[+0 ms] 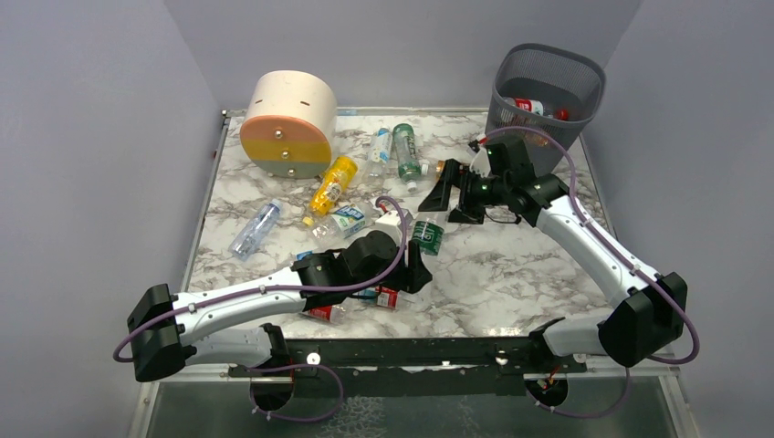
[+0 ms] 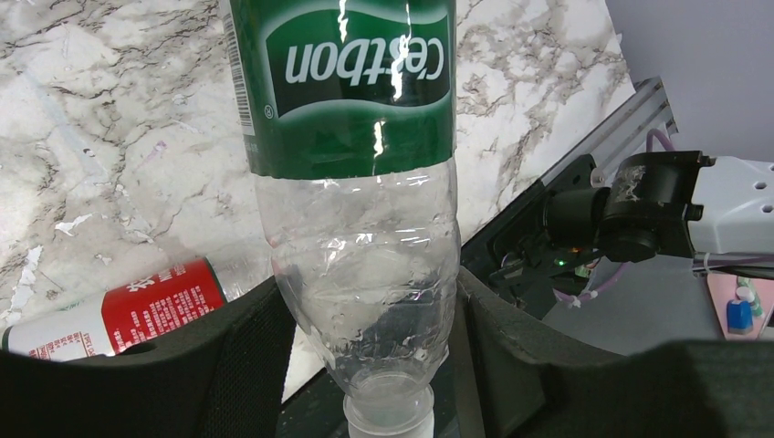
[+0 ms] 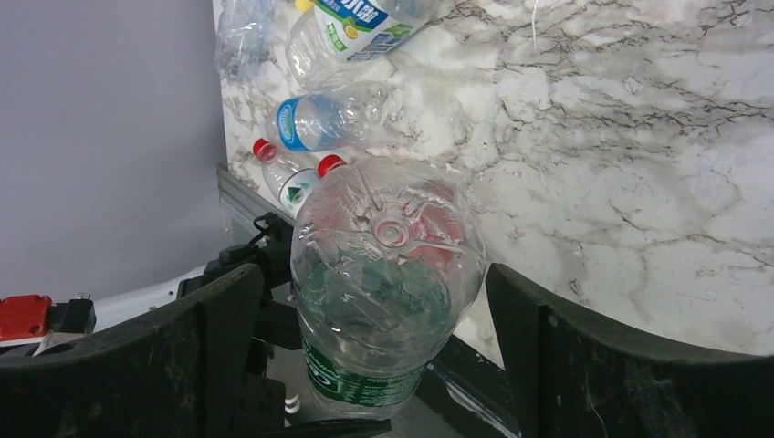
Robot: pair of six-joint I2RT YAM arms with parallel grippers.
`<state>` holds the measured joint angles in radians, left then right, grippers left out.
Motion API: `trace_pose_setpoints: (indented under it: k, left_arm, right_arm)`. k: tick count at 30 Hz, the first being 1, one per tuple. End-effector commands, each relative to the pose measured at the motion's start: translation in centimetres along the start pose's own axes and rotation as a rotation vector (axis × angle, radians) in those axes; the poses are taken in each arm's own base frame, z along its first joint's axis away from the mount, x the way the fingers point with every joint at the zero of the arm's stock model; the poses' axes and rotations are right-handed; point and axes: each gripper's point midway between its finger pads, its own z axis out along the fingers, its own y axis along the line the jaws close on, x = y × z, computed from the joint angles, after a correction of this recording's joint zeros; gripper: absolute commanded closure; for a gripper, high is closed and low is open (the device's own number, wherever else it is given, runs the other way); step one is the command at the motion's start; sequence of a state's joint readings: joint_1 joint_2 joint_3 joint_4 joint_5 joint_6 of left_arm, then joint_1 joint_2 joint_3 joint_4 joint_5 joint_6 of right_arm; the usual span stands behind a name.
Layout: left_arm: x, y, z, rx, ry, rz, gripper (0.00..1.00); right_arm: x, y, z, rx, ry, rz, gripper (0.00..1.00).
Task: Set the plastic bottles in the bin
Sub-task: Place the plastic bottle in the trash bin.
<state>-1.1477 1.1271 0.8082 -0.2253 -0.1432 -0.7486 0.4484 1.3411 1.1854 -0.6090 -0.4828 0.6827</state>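
Setting: lilac-grey walls on three sides; white marble-patterned table (image 1: 511,274) with both arms mounted at its near edge.

Bin (image 1: 584,78): dark mesh, standing at the far right corner. One binned bottle (image 1: 528,106) with a red label lies inside.

Drawer unit (image 1: 287,123): round, beige over orange and yellow, near the far left corner.

Left gripper (image 2: 365,301): over the middle of the table, jaws clamped on the Cestbon bottle (image 2: 351,182). The bottle is clear with a green label. A finger presses each side of its shoulder, the neck points toward the wrist and the base points away.

Right gripper (image 3: 374,274): reaching in from the right edge, jaws spread wide and holding nothing. The base of the Cestbon bottle faces it and shows between the fingers, touching neither.

Loose bottles on the table:
- orange-yellow bottle (image 1: 332,182), just in front of the drawer unit;
- green-tinted bottle (image 1: 407,151) and clear bottle (image 1: 379,151), side by side toward the far edge;
- blue-labelled bottle (image 1: 256,228), clear, near the left edge;
- white-and-green-labelled bottle (image 1: 347,219), left of centre, just beside the left wrist;
- red-labelled bottles (image 1: 388,297), toward the near edge, partly hidden under the left arm.
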Motion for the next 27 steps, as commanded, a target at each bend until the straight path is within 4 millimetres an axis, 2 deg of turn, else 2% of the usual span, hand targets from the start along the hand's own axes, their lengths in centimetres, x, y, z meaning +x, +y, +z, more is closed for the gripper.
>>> trace_pose_setpoints:
  k: [1, 8, 11, 13, 17, 22, 27]
  left_arm:
    - [-1.0, -1.1, -0.5, 0.046, -0.036, -0.007, 0.40]
    - [-1.0, -0.9, -0.7, 0.040, -0.040, -0.009, 0.32]
    - [-1.1, -0.8, -0.8, 0.028, -0.042, -0.013, 0.20]
    - [-1.2, -0.6, -1.0, 0.014, -0.043, -0.013, 0.02]
    - [-2.5, -1.1, -2.3, 0.013, -0.065, -0.013, 0.01]
    - [-5.4, -3.7, -5.8, 0.104, -0.130, -0.044, 0.01]
    - [-7.6, -4.6, -9.3, 0.140, -0.192, -0.062, 0.01]
  right_arm:
    - [-0.3, 0.5, 0.3, -0.017, -0.019, -0.007, 0.08]
    - [-0.6, 0.6, 0.0, -0.008, -0.038, -0.013, 0.34]
    - [-0.8, 0.6, -0.1, -0.002, -0.046, -0.015, 0.38]
    - [-1.0, 0.6, -0.3, 0.005, -0.056, -0.019, 0.39]
    - [-1.5, 0.5, -0.7, 0.034, -0.075, -0.033, 0.39]
    - [-2.7, 0.7, -1.2, 0.063, -0.112, -0.052, 0.39]
    - [-4.9, 1.9, -1.8, 0.081, -0.160, -0.074, 0.39]
